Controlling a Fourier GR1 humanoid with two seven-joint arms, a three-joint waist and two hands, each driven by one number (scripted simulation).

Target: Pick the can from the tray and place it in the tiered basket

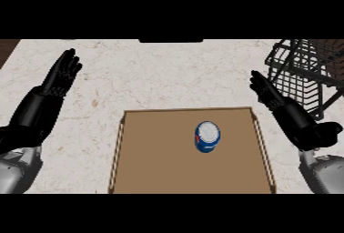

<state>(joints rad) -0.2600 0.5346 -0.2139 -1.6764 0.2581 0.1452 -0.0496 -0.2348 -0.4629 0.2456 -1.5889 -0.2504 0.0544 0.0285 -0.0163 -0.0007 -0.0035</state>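
Observation:
A blue can with a white top (207,136) stands upright on the brown tray (148,168), a little right of the tray's middle. The black wire tiered basket (302,68) stands at the counter's far right. My right hand (269,93) is open, fingers straight, just right of the tray's far right corner and left of the basket; it touches neither the can nor the tray. My left hand (60,75) is open with fingers up at the left side, resting away from the tray.
The tray has raised wooden rims and lies at the counter's front middle. The pale marble counter (174,73) stretches beyond it. A dark edge (171,41) runs along the back.

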